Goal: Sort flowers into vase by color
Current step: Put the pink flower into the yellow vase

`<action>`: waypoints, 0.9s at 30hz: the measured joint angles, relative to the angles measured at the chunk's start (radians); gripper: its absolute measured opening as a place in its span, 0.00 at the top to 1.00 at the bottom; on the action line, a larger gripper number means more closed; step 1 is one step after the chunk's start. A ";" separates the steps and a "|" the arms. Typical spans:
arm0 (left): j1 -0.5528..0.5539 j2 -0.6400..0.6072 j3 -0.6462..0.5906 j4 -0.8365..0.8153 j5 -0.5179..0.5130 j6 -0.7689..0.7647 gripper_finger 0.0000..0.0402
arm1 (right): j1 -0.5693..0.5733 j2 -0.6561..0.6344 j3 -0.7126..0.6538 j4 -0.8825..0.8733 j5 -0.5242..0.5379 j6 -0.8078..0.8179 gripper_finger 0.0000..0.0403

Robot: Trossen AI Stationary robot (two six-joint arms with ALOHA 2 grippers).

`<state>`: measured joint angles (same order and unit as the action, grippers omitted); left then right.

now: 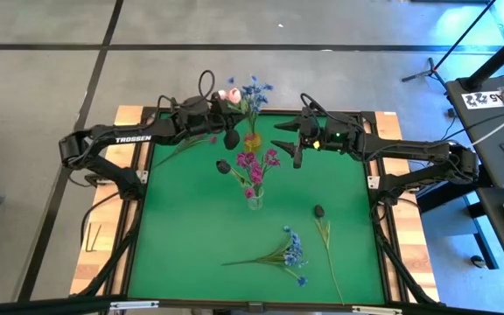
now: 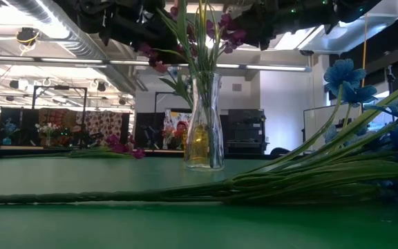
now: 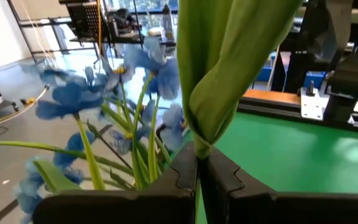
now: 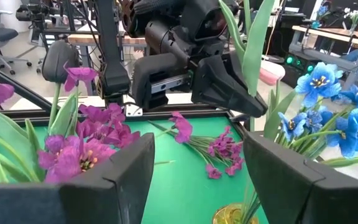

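My left gripper (image 1: 226, 114) is shut on a pale pink tulip (image 1: 229, 94) at the table's far edge, beside a vase (image 1: 252, 141) with a yellow bottom that holds blue flowers (image 1: 254, 90). In front of that vase a clear vase (image 1: 254, 201) holds magenta flowers (image 1: 256, 166). My right gripper (image 1: 289, 144) hangs open just right of both vases, with nothing between its fingers (image 4: 114, 180). A blue spray (image 1: 289, 252), a dark-budded stem (image 1: 325, 234) and a magenta stem (image 1: 182, 147) lie flat on the green mat. My left gripper (image 3: 198, 171) pinches the tulip's folded green leaf and stem (image 3: 199, 146) between its two shut fingers. The fingers come nearly level from the table's left and lie across the stem. The stem (image 4: 253, 43) stands roughly upright, lifted clear of the mat; its lower end is hidden.
The two vases line up in the low view (image 2: 204, 124), and the lying blue spray (image 2: 323, 178) fills the foreground there. A dark bud stands out beside the magenta bunch. The wooden table frame (image 1: 129, 114) borders the mat; its near left part (image 1: 182, 254) holds a small hex key.
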<state>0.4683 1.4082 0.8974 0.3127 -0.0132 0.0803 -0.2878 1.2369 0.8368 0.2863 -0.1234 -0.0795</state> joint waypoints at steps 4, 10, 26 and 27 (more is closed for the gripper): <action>0.001 0.000 0.000 -0.034 0.000 0.000 1.00 | 0.000 0.000 0.000 0.000 0.000 0.000 0.40; 0.001 0.000 0.000 -0.047 0.000 0.000 1.00 | 0.000 0.000 0.000 0.001 0.000 0.000 0.40; 0.003 0.123 -0.001 -0.046 0.001 -0.003 0.99 | 0.000 0.000 0.000 0.000 0.000 0.000 0.40; 0.003 0.123 -0.001 -0.046 0.000 -0.003 0.99 | 0.000 0.000 0.000 0.000 0.000 0.000 0.40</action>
<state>0.4717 1.5314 0.8967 0.2668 -0.0128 0.0776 -0.2878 1.2373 0.8368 0.2863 -0.1238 -0.0795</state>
